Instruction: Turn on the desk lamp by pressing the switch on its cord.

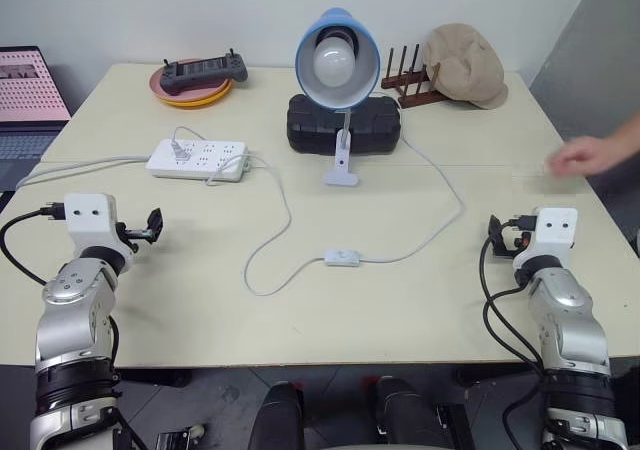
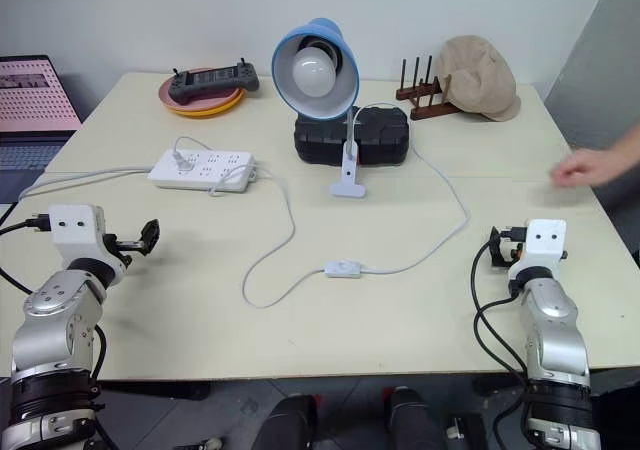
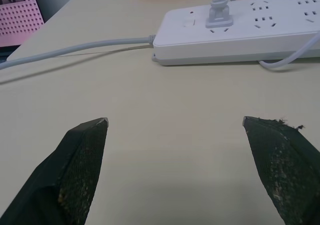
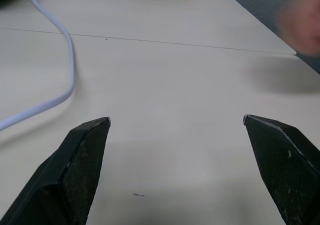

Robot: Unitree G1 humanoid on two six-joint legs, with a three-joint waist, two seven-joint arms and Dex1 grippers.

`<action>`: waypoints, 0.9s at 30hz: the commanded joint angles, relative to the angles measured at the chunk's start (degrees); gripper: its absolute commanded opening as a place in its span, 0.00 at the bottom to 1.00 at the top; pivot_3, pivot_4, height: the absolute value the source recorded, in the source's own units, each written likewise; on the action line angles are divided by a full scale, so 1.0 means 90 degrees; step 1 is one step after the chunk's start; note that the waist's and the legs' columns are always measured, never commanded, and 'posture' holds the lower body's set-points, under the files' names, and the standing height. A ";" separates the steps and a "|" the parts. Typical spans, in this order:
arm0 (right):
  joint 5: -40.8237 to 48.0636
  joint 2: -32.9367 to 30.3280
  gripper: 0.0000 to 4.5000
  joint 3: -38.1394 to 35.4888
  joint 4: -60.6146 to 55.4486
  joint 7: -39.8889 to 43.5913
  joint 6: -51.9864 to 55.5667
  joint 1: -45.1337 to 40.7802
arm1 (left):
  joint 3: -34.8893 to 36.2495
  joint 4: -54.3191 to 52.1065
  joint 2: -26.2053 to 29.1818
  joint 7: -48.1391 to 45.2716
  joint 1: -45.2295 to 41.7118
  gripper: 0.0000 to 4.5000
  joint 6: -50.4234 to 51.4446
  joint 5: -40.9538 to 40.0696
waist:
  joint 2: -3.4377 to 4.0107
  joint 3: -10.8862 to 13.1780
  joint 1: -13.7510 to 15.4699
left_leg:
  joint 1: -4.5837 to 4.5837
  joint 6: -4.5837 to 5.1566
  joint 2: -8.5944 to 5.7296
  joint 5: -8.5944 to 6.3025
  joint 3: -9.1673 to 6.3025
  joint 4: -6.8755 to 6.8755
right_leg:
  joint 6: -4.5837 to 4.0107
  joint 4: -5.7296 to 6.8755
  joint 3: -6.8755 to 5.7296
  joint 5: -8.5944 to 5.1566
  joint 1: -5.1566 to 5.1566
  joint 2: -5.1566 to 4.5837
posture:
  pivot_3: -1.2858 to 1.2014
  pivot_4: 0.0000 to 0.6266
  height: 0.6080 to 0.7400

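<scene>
White and untouched, the switch lay mid-table on the cord, in front of the unlit desk lamp. Left gripper and right gripper both stood wide and empty, well apart from it. Pressing remained entirely undone.

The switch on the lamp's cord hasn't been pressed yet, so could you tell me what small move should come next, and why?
Probably bring the right claw inward toward the switch: both claws are open, empty and far from it.
</scene>
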 commanded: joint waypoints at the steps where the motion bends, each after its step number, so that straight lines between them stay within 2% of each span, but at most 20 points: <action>1: -0.0009 -0.0101 0.99 -0.0085 -0.0177 0.0021 -0.0107 -0.0019 | 0.0097 -0.0178 0.0152 0.0010 0.0027 1.00 0.0000 0.0086 | 0.0000 0.0000 0.0000 | 0.0000 0.0000 0.0000 0.0000 0.0000 0.0000 | 0.0000 0.0000 0.0000 0.0000 0.0000 0.0000 | 0.52 0.24 1.00; 7: 0.0062 -0.0195 0.99 -0.0085 -0.0205 0.0174 0.0031 -0.0058 | 0.0192 -0.0254 0.0198 -0.0176 0.0061 1.00 0.0003 -0.0076 | 0.0000 0.0000 0.0000 | 0.0000 0.0000 0.0000 0.0000 0.0000 0.0000 | 0.0000 0.0000 0.0000 0.0000 0.0000 0.0000 | 0.52 0.24 1.00; 12: 0.0181 -0.0623 0.99 0.0086 -0.0232 0.0845 0.0143 -0.0250 | 0.0139 -0.0413 0.0480 -0.0636 0.0150 1.00 0.0208 -0.0170 | 0.0001 0.0000 -0.0006 | 0.0000 0.0000 0.0000 0.0000 0.0001 0.0001 | 0.0000 0.0000 0.0001 0.0000 0.0000 0.0000 | 0.52 0.24 1.00; 15: 0.0540 -0.1052 0.99 0.0284 -0.0296 0.1804 0.0355 -0.0415 | 0.0066 -0.0803 0.0824 -0.1494 0.0201 1.00 0.0628 -0.0630 | 0.0001 0.0000 -0.0011 | 0.0001 0.0000 0.0001 0.0000 0.0001 0.0000 | 0.0003 0.0000 0.0000 -0.0002 0.0000 0.0000 | 0.52 0.24 1.00; 18: 0.1216 -0.1898 0.99 0.0794 -0.0558 0.3675 0.0885 -0.0598 | -0.0384 -0.1746 0.1734 -0.3321 0.0478 1.00 0.1378 -0.1364 | 0.0003 0.0003 -0.0034 | -0.0002 0.0000 0.0001 0.0000 0.0002 -0.0001 | 0.0002 -0.0002 0.0000 -0.0003 -0.0002 0.0000 | 0.52 0.24 1.00; 21: 0.1709 -0.2432 0.99 0.1264 -0.0667 0.4907 0.1382 -0.0877 | -0.0822 -0.2212 0.2305 -0.4123 0.0409 1.00 0.1621 -0.1532 | 0.0005 0.0003 -0.0030 | -0.0002 0.0000 0.0001 0.0000 0.0002 -0.0003 | 0.0000 -0.0005 0.0000 -0.0006 -0.0001 -0.0001 | 0.52 0.24 1.00; 24: 0.1754 -0.2587 0.99 0.1890 -0.0635 0.5716 0.1449 -0.1274 | -0.1313 -0.2877 0.2617 -0.4867 0.0254 1.00 0.2047 -0.1964 | 0.0006 0.0004 -0.0033 | 0.0002 0.0001 0.0003 0.0000 0.0001 -0.0003 | 0.0004 -0.0004 -0.0002 -0.0015 -0.0001 0.0001 | 0.52 0.24 1.00; 27: 0.1700 -0.2415 0.99 0.2433 -0.0566 0.6133 0.1492 -0.1658 | -0.1995 -0.3486 0.2962 -0.5642 0.0229 1.00 0.1967 -0.1910 | 0.0005 0.0005 -0.0061 | -0.0001 0.0001 0.0006 -0.0001 0.0003 0.0001 | -0.0015 -0.0005 0.0000 -0.0027 -0.0003 0.0003 | 0.52 0.24 1.00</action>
